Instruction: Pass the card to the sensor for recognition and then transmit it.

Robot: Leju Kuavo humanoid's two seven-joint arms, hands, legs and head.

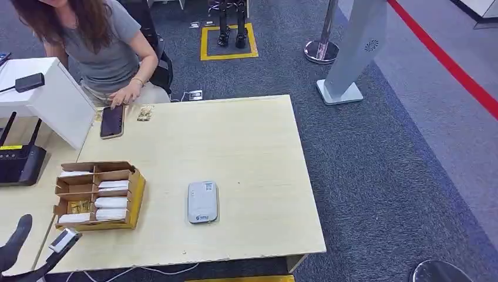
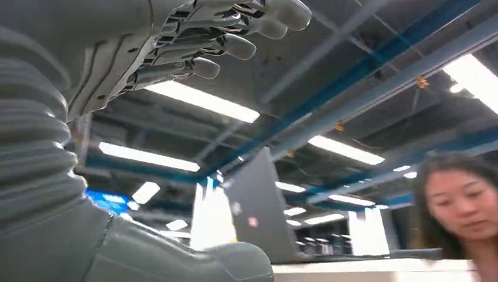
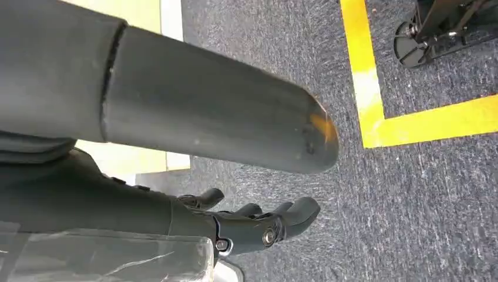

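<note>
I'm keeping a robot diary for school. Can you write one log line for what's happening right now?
stage: before pickup | left hand: open, raised above table level | right hand: hanging over carpet, empty | cards: in cardboard box | sensor: free on table

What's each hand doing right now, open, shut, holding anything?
Left hand: open, fingers apart, holding nothing.
Right hand: hanging over the carpet, fingers extended, holding nothing.
</note>
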